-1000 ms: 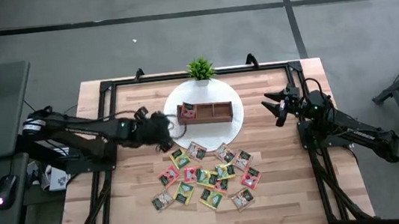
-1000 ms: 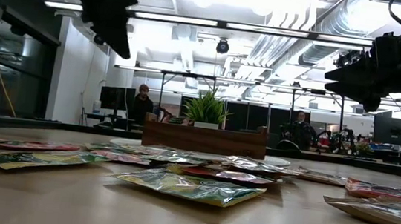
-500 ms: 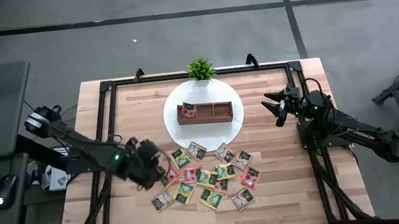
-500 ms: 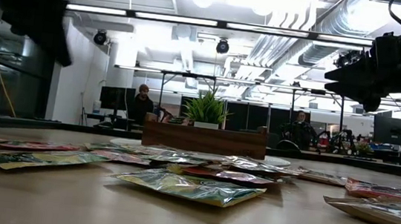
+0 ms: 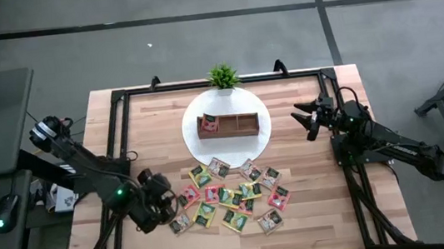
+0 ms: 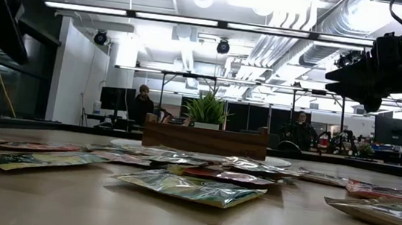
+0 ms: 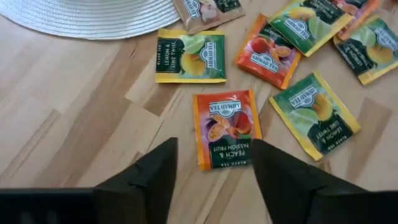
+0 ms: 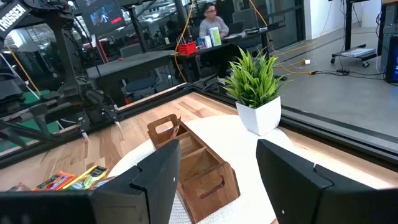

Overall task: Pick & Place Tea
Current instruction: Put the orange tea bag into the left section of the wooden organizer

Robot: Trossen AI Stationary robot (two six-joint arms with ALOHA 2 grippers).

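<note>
Tea sachets (image 5: 230,197) lie scattered on the table's (image 5: 324,213) front middle.
Left claw (image 5: 167,208), fingers spread, hovers over a red sachet (image 7: 226,127) at the pile's left end; right claw (image 5: 304,120) waits spread near the right edge.

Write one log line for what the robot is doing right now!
left gripper: fingers open above orange tea sachet | right gripper: open, waiting by wooden tray | one sachet in tray

Between my dark fingers (image 7: 155,177) lies an orange-red sachet (image 7: 226,127) with a dark green label; green and yellow sachets (image 7: 190,56) surround it on pale wood (image 7: 74,106).
</note>
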